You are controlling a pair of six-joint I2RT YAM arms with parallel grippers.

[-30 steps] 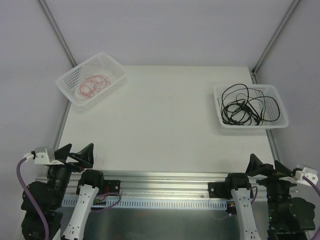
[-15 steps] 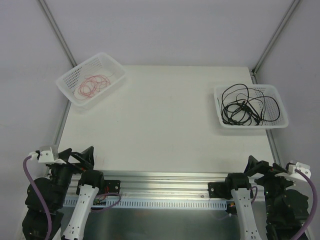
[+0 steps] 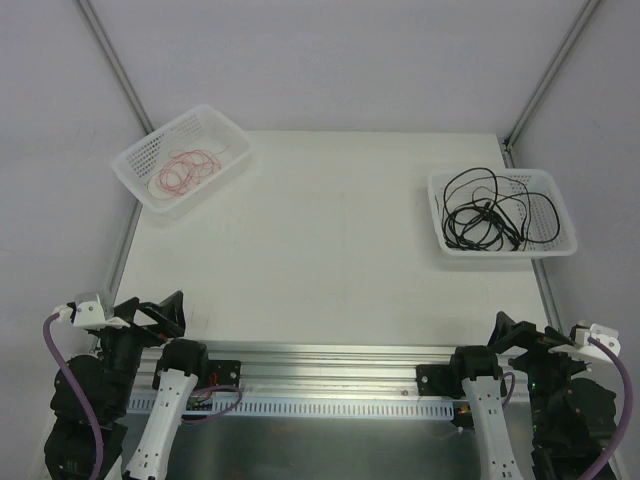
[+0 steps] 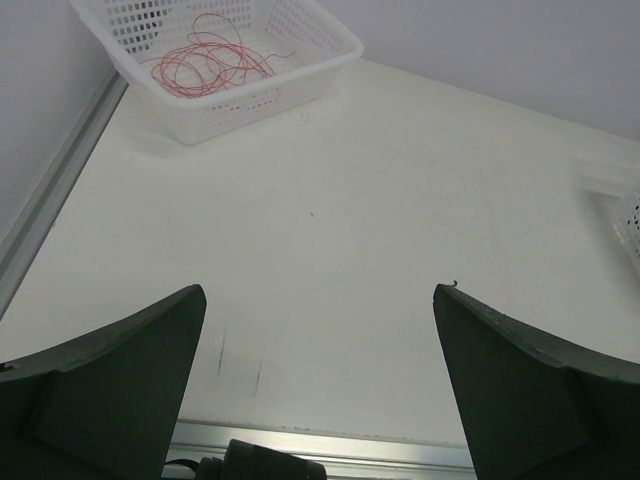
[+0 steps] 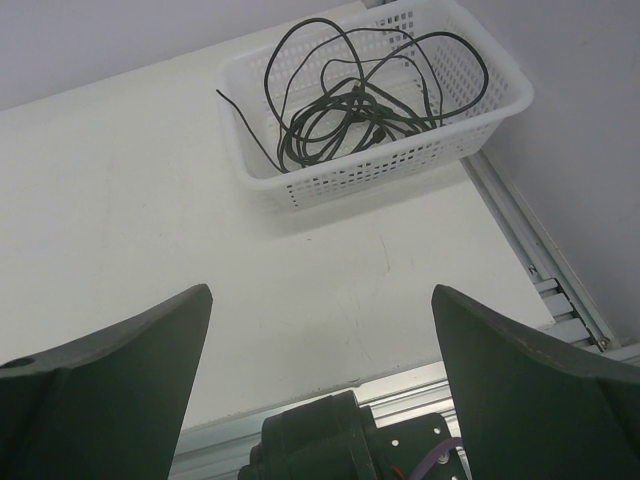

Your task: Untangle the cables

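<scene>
Thin red cables [image 3: 184,169] [image 4: 208,66] lie coiled in a white basket [image 3: 225,129] at the far left. Black cables [image 3: 487,214] [image 5: 350,105] lie in a loose heap in a second white basket [image 3: 562,203] at the far right. My left gripper [image 3: 150,312] [image 4: 320,292] hangs open at the table's near left edge, nothing between its fingers. Over the near right edge my right gripper [image 3: 522,332] [image 5: 322,290] is open and empty too. Both grippers are far from the baskets.
A metal rail [image 3: 330,352] runs along the near edge by the arm bases. Grey walls and metal frame posts [image 3: 115,65] enclose the white table [image 3: 320,240]. Purple arm cables [image 3: 55,350] loop beside each wrist.
Both arms have drawn back and lowered slightly toward the near edge. Neither set of jaws has changed its wide opening, and the cables have not moved.
</scene>
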